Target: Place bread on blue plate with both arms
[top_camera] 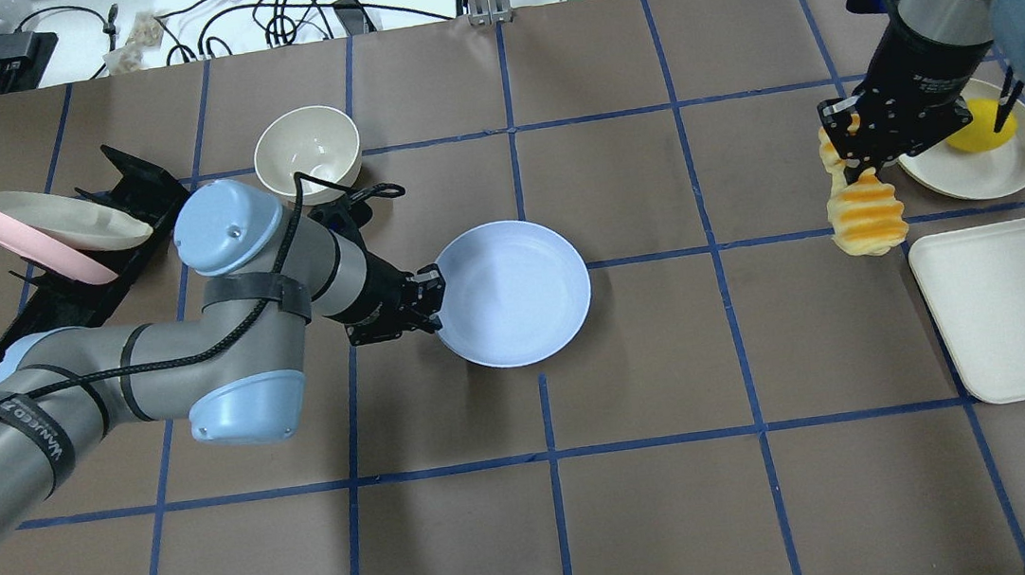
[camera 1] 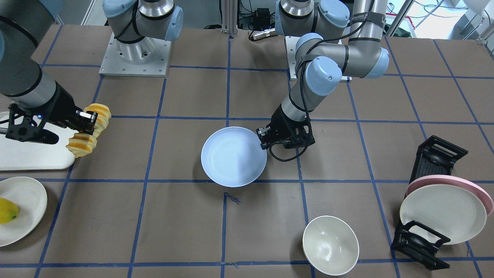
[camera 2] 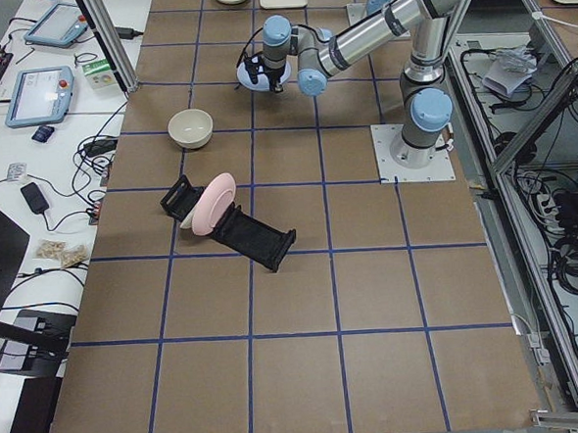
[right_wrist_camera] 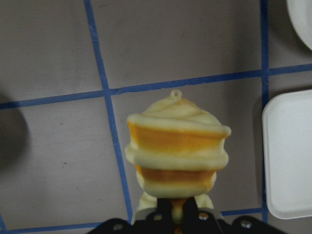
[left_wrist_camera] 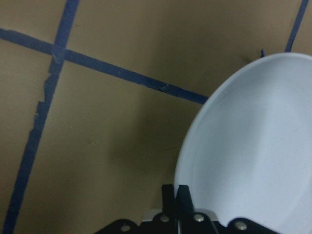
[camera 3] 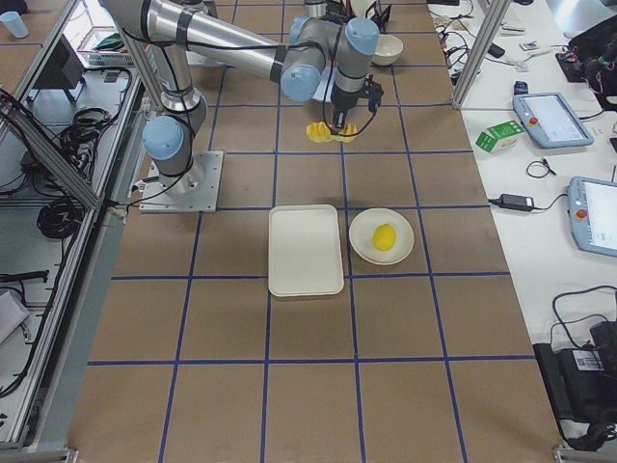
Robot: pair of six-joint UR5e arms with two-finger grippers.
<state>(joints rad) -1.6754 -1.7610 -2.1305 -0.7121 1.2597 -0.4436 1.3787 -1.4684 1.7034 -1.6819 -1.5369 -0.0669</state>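
Observation:
The blue plate (top_camera: pixel 513 292) is held up near the table's middle and holds nothing; it also shows in the front view (camera 1: pixel 233 156). My left gripper (top_camera: pixel 426 298) is shut on its rim on the robot's left side, and the left wrist view shows the fingers (left_wrist_camera: pixel 176 195) pinched on the plate's edge (left_wrist_camera: pixel 253 146). My right gripper (top_camera: pixel 851 152) is shut on the middle of the bread (top_camera: pixel 867 212), a ridged orange-yellow loaf that hangs above the table beside the tray. The bread also shows in the front view (camera 1: pixel 89 131) and the right wrist view (right_wrist_camera: pixel 175 151).
A cream tray (top_camera: pixel 1019 306) lies at the robot's right. Beyond it is a cream plate (top_camera: pixel 1022 153) with a yellow fruit (top_camera: pixel 976 124). A cream bowl (top_camera: pixel 308 152) and a black dish rack (top_camera: pixel 131 189) with a pink plate and a cream plate stand on the left.

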